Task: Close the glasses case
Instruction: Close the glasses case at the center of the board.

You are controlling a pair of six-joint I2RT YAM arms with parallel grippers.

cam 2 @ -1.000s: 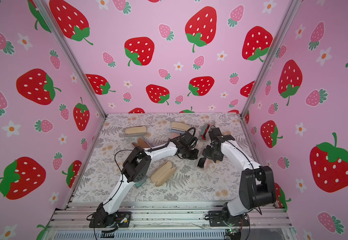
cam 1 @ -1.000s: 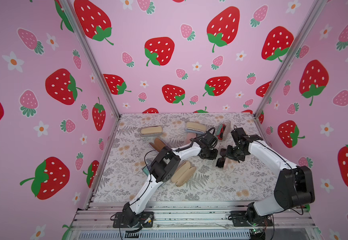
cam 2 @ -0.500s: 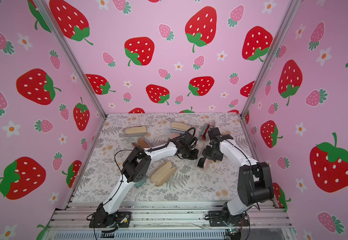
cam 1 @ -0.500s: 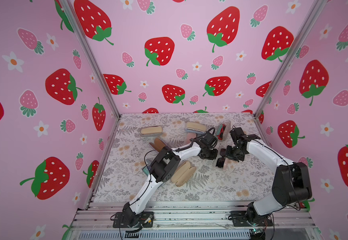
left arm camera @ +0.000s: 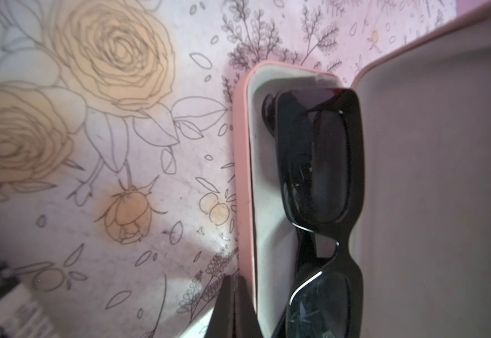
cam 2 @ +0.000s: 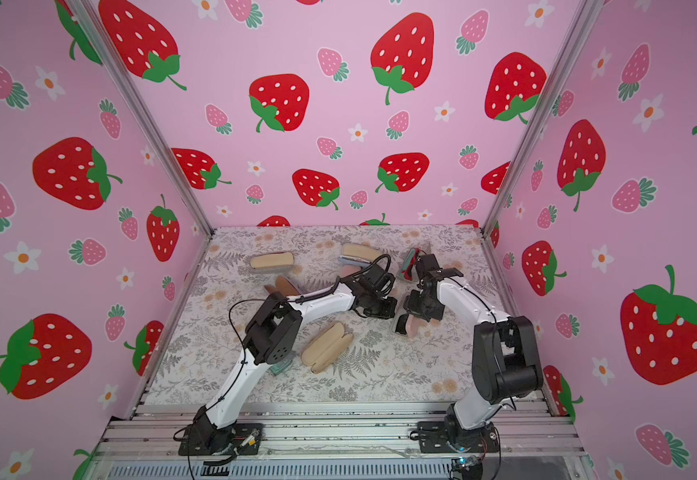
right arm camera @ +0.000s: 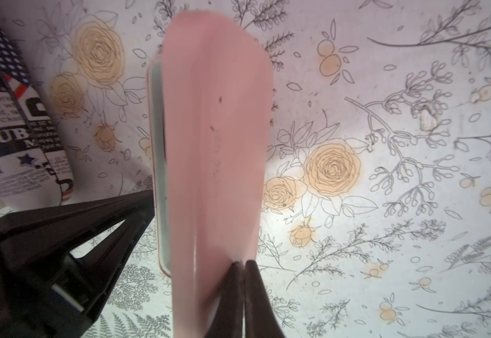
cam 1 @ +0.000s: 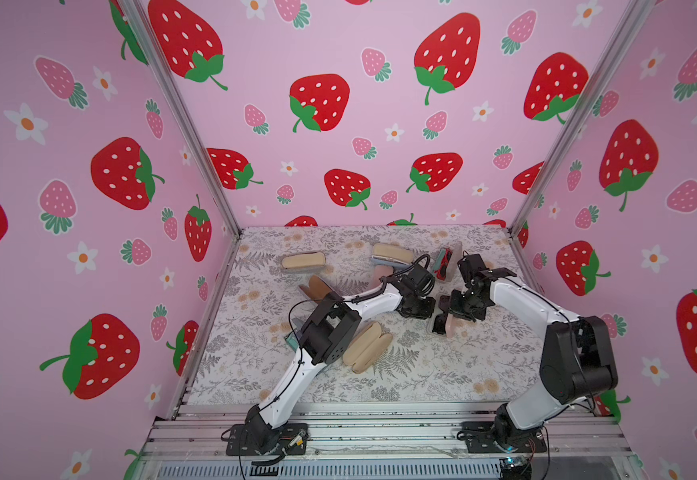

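- The pink glasses case (cam 1: 446, 328) lies half-open right of the bench's (cam 1: 234, 353) middle, with black sunglasses (left arm camera: 320, 164) inside.
- The left gripper (left arm camera: 234, 281), jaws clenched on nothing, touches the case's rim.
- The right gripper (right arm camera: 243, 263), also clenched and empty, touches the lid (right arm camera: 218, 146) from outside.

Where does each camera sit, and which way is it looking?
Top views: high at the front, looking down at the table; both top views show the left arm, right arm and pink case.
Left wrist: on the left arm, facing the open case's inside and black sunglasses; left fingers show, shut.
Right wrist: on the right arm, facing the lid, its pink outside; right fingers show, shut.
Shared: both wrist views see the case.
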